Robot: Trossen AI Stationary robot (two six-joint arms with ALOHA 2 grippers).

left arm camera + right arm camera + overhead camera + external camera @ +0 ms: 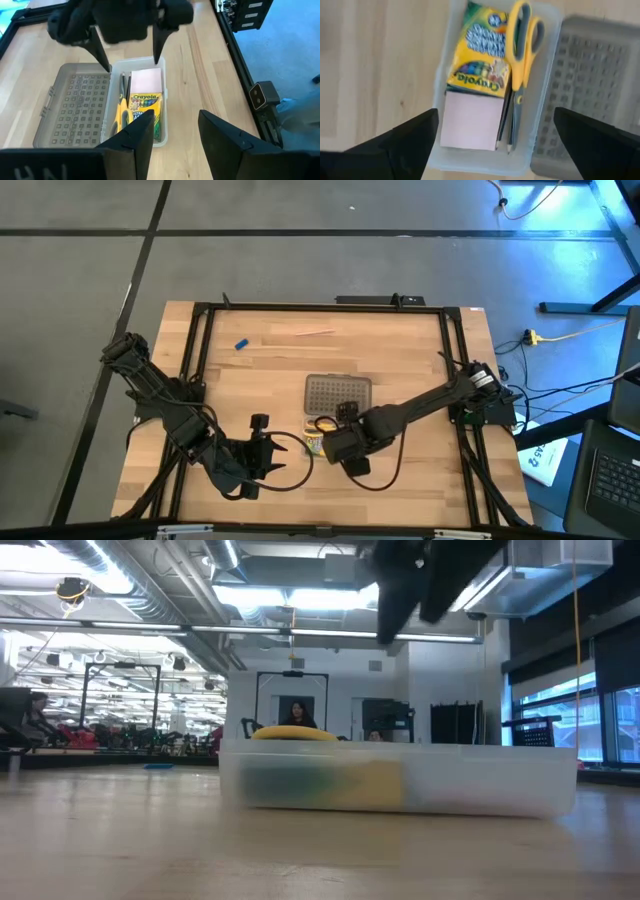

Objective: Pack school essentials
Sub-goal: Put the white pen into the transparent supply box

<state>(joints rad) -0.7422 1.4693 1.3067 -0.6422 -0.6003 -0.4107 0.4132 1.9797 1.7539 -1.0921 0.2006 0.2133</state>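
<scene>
The clear plastic case (445, 100) on the wooden desk (270, 360) holds the crayon box (482, 52), the pink sticky-note pad (470, 120), the yellow-handled scissors (522, 45) and pencils (504, 120), all lying lengthwise beside the grey perforated lid (75, 107). The right gripper (495, 137) hovers over it, fingers spread wide (holding nothing); the left gripper (175, 135) waits nearby, likewise open. A blue eraser (241, 344) lies well apart.

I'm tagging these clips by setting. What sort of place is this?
Probably a robotics lab or open workshop: a wooden table inside a black frame on a grey floor, exposed ceiling ducts, and more black rigs in the hall behind.
</scene>
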